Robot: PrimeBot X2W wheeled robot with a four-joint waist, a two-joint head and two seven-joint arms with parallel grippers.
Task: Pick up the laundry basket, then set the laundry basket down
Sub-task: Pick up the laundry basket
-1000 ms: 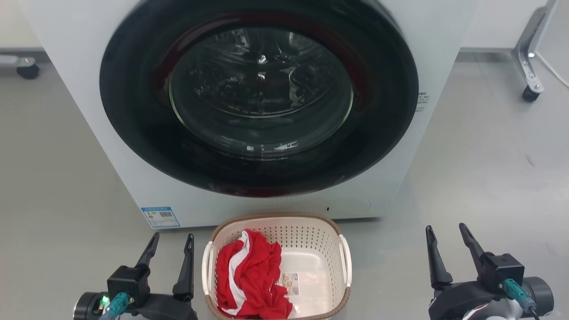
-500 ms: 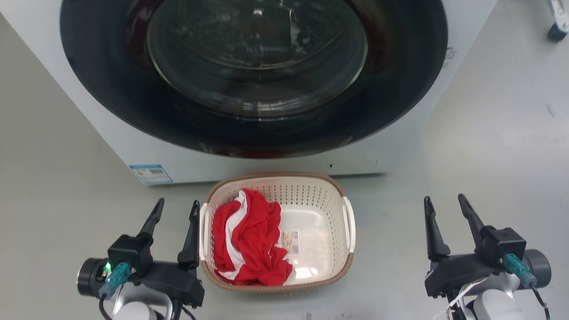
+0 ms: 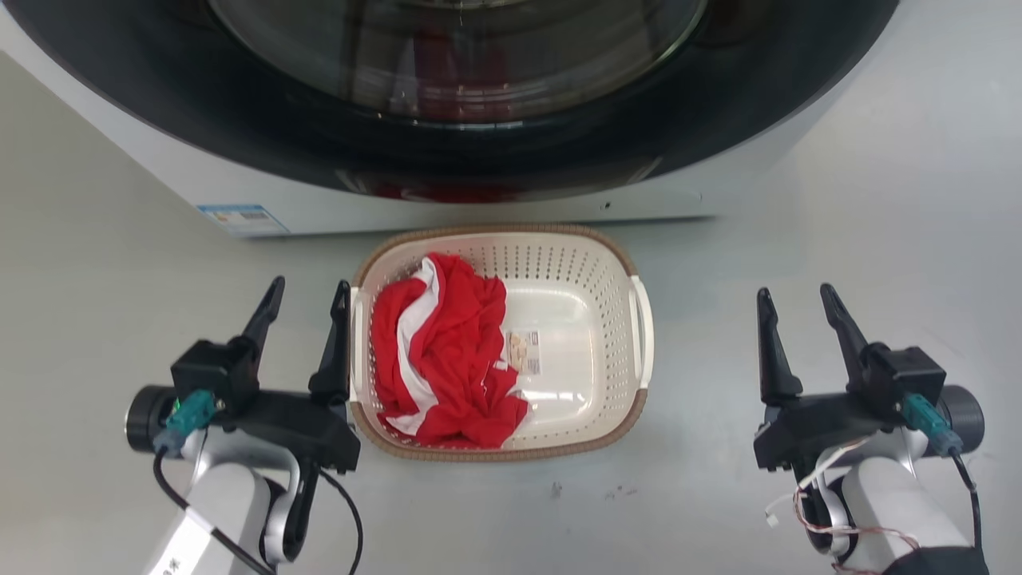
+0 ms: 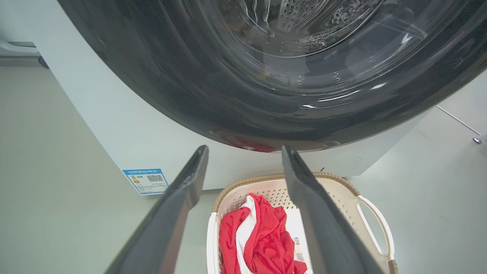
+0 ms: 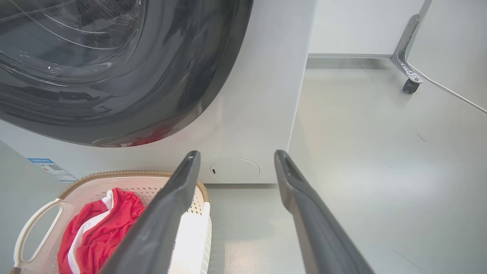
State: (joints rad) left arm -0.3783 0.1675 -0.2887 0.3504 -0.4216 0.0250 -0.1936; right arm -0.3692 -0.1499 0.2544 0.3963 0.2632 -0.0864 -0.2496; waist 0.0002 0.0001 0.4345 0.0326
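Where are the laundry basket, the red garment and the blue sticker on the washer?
laundry basket (image 3: 579, 351): head view, bare inner bottom.
red garment (image 3: 463, 343): head view, middle of the red cloth.
blue sticker (image 3: 242, 219): head view, centre of the sticker.

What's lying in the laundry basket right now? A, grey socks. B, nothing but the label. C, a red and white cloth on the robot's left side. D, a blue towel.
C: a red and white cloth lies bunched in the left half of the laundry basket, beside the label on its bottom.
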